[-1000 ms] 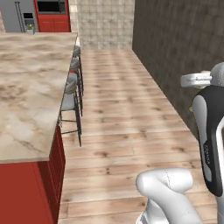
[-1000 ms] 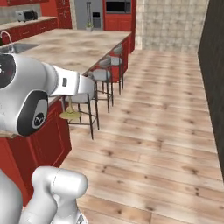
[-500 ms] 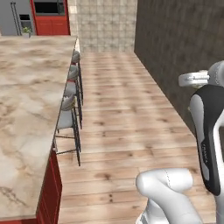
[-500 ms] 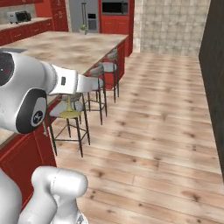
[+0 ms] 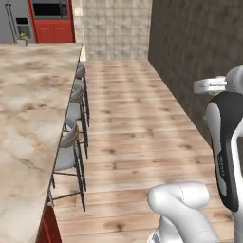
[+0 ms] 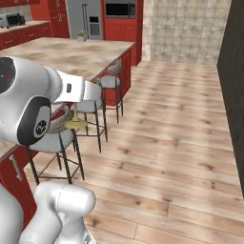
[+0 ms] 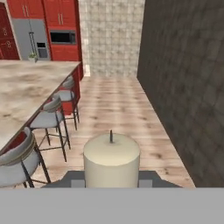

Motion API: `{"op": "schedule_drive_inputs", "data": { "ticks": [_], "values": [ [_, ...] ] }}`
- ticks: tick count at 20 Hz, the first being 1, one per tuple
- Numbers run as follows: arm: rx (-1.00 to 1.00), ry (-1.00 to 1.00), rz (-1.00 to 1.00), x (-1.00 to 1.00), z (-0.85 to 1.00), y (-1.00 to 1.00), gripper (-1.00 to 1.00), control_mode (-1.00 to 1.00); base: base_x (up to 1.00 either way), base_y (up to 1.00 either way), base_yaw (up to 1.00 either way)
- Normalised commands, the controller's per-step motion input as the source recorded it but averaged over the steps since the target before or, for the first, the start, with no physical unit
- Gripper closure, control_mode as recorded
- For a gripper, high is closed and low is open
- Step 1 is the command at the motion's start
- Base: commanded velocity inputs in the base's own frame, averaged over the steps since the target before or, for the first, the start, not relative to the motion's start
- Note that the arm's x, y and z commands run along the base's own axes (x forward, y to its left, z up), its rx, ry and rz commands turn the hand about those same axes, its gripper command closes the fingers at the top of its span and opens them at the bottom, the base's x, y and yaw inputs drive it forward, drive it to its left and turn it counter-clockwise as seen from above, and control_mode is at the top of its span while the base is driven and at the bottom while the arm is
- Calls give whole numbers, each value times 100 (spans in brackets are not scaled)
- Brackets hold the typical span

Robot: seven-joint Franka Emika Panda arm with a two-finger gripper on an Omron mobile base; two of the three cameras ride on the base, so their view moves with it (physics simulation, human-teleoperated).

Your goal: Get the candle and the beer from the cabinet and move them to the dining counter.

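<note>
Candle (image 7: 111, 161) gripped in the tool (image 6: 76, 110), dining surface (image 5: 28, 109) at nine o'clock; set-down and beer remain.

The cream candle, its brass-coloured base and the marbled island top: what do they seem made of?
Cream cylindrical candle: apparently wax, matte, with a dark wick. Its round yellowish base: probably brass, by colour alone. Beige-and-brown marbled island top: stone-like, veined, smooth.
</note>
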Motion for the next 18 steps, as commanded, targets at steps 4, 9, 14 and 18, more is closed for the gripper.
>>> {"op": "schedule_drive_inputs", "data": {
  "ticks": [4, 9, 14, 18],
  "values": [
    [0, 0, 0, 0, 0, 0, 100, 100, 100, -36, 0],
    [0, 0, 0, 0, 0, 0, 100, 100, 100, -45, 0],
    [0, 0, 0, 0, 0, 0, 100, 100, 100, -50, 0],
    [0, 0, 0, 0, 0, 0, 100, 100, 100, -59, 2]
  ]
}}
